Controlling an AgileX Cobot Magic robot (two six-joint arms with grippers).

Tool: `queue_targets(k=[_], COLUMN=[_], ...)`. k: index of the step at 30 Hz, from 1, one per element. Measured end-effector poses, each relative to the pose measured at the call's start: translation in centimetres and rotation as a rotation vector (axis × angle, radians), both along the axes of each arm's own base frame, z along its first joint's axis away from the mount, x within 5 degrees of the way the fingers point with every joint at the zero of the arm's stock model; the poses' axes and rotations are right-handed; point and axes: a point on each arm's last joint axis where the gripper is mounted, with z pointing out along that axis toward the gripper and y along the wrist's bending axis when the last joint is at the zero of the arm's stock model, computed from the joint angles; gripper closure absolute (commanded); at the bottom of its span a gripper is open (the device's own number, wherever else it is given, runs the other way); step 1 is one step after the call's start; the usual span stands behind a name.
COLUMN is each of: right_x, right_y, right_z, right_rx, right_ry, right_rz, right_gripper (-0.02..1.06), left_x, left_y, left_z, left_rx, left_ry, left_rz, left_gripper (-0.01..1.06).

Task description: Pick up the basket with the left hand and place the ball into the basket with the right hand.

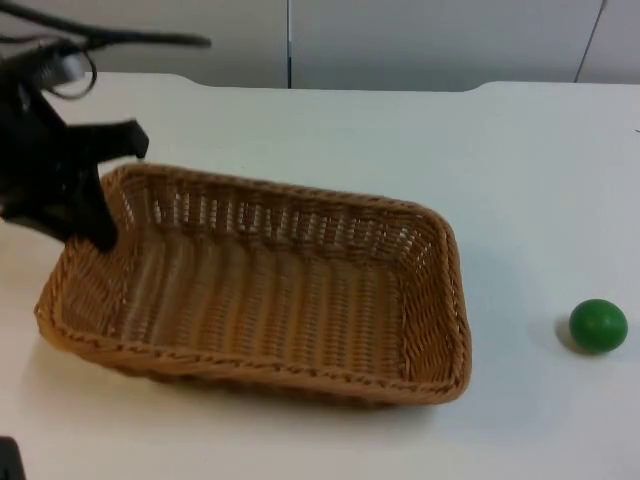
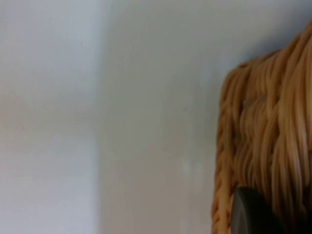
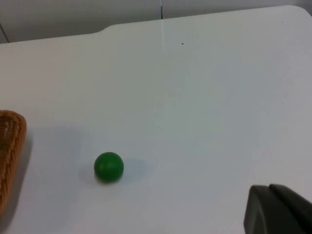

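A rectangular woven wicker basket [image 1: 270,285] lies on the white table at the middle left of the top view. My left gripper [image 1: 92,222] stands at the basket's far left corner, one finger inside the wall and its black body outside, shut on the rim. The left wrist view has that wicker rim [image 2: 263,146] pressed against a black fingertip [image 2: 251,212]. A small green ball [image 1: 598,326] rests on the table to the right of the basket, well apart from it. In the right wrist view the ball [image 3: 108,166] lies ahead of my right gripper's black fingertip [image 3: 278,209], with the basket's corner [image 3: 10,151] at the edge.
The grey partition wall [image 1: 400,40] closes off the table at the back. Bare white table top [image 1: 530,200] lies between basket and ball and behind them.
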Motion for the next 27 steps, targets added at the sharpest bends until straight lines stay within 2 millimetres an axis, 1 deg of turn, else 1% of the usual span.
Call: queue_targets(k=[1,2,5,11,15,16,19,27], right_x=[0.0,0.0,0.0,0.0,0.0,0.0,0.0,0.0], right_y=[0.0,0.0,0.0,0.0,0.0,0.0,0.0,0.0], right_z=[0.0,0.0,0.0,0.0,0.0,0.0,0.0,0.0], right_rx=[0.0,0.0,0.0,0.0,0.0,0.0,0.0,0.0], right_ry=[0.0,0.002,0.002,0.002,0.002,0.002,0.002,0.002], right_rz=[0.0,0.0,0.0,0.0,0.0,0.0,0.0,0.0], right_gripper=[1.05,1.05,1.05,1.05,1.05,1.05,1.05,1.05], left_x=[0.0,0.1,-0.1,-0.4,-0.3,-0.3,-0.1,0.0], left_y=[0.0,0.0,-0.1,-0.2,0.4,0.4,1.1,1.3], left_z=[0.0,0.6,1.5,2.2,3.6,3.6,4.1,4.2], left_rx=[0.0,-0.006,-0.019,-0.045,-0.15,-0.15,-0.231,-0.242], left_ry=[0.0,-0.011,-0.012,-0.003,-0.029,-0.029,-0.034,-0.039], left_rz=[0.0,0.006,0.011,0.018,0.057,0.057,0.101,0.102], left_gripper=[1.05,1.05,1.05,1.05,1.05,1.05,1.05,1.05])
